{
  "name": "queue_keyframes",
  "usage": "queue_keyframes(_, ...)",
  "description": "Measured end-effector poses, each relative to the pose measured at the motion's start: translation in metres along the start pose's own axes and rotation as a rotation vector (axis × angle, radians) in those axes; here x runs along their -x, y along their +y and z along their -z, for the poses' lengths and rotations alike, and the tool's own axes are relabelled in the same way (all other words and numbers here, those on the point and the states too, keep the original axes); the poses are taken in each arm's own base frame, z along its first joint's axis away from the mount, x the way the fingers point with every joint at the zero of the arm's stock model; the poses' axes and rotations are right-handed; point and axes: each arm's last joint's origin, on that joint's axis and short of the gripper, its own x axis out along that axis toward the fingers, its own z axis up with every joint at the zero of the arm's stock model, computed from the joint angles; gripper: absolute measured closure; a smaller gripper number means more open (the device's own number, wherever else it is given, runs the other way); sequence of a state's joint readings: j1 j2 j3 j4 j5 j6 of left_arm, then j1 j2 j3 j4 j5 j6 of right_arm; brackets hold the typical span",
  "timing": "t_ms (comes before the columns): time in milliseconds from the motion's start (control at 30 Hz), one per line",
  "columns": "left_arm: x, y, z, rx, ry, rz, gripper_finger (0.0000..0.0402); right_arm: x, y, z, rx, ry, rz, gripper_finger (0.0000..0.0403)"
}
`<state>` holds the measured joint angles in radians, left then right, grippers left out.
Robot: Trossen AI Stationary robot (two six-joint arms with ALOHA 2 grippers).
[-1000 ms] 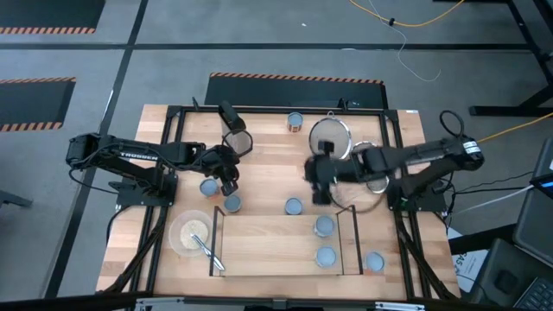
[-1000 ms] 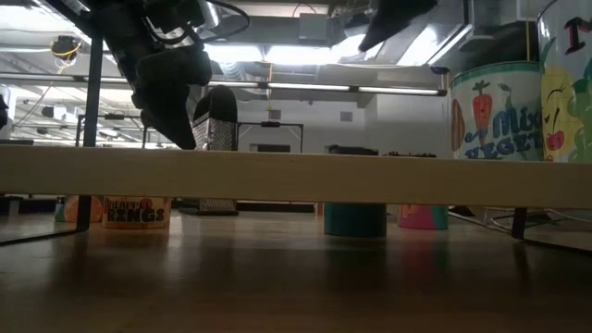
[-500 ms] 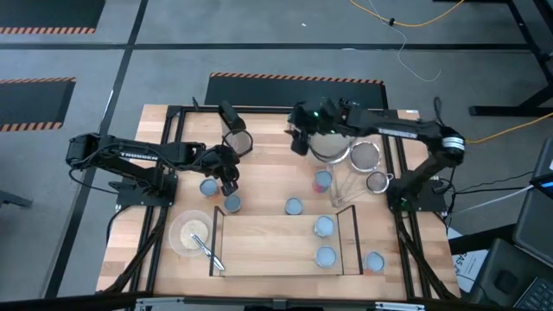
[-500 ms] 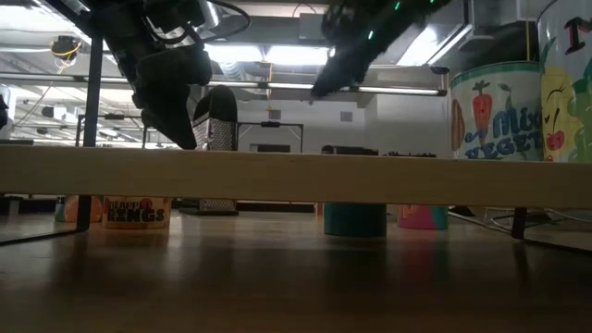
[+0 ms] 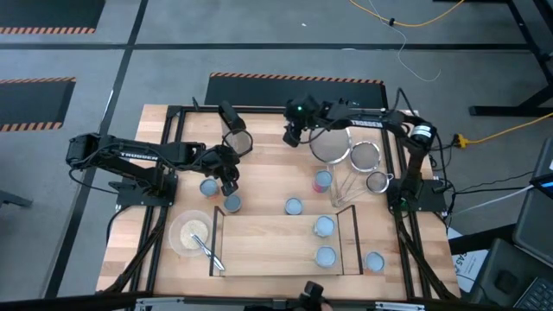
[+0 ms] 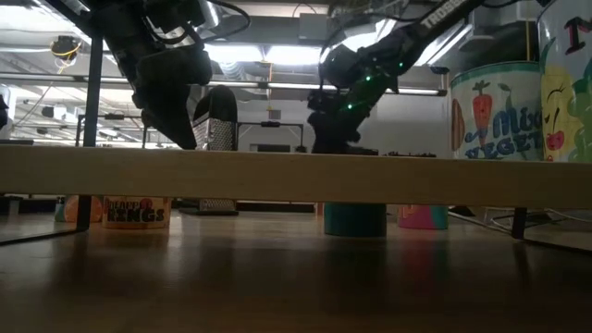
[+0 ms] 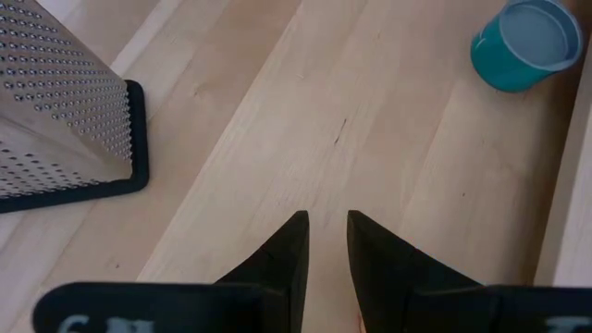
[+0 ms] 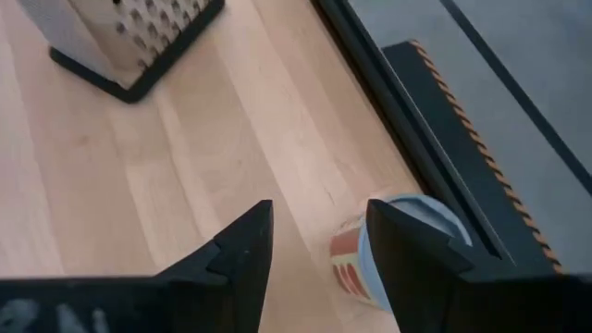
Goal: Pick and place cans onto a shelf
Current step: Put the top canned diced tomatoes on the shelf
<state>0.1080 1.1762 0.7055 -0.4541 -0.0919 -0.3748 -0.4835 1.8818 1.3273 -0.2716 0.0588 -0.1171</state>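
right end effector point(image 8: 314, 245) | open (beside orange-labelled can point(image 8: 393, 248)) | far edge

Non-task clutter on desk point(image 5: 268, 168).
Box grater point(image 7: 55, 116) upright at far side; three mesh strainers point(image 5: 333, 145) clustered far right; pale bowl point(image 5: 188, 233) with utensil point(image 5: 206, 251) near left; yellow cable point(image 5: 406, 19) on floor.

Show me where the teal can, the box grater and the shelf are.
teal can point(image 7: 525, 42), left wrist view, on its pale round top.
box grater point(image 7: 51, 116), left wrist view, on its perforated metal face.
shelf point(image 5: 268, 242), high view, on the bare wooden board.
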Motion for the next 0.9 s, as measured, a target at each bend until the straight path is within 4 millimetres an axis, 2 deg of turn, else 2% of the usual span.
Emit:
queue_keyframes(433,0.0,0.0,0.0,-0.003,0.0,0.0,0.0331,-0.025,-0.005,0.015,-0.009,0.086,0.104,0.0223)
queue_keyframes(900,0.0,0.0,0.0,-0.011,0.0,0.0,0.0331,-0.028,-0.017,0.019,-0.031,0.106,0.122,0.0223)
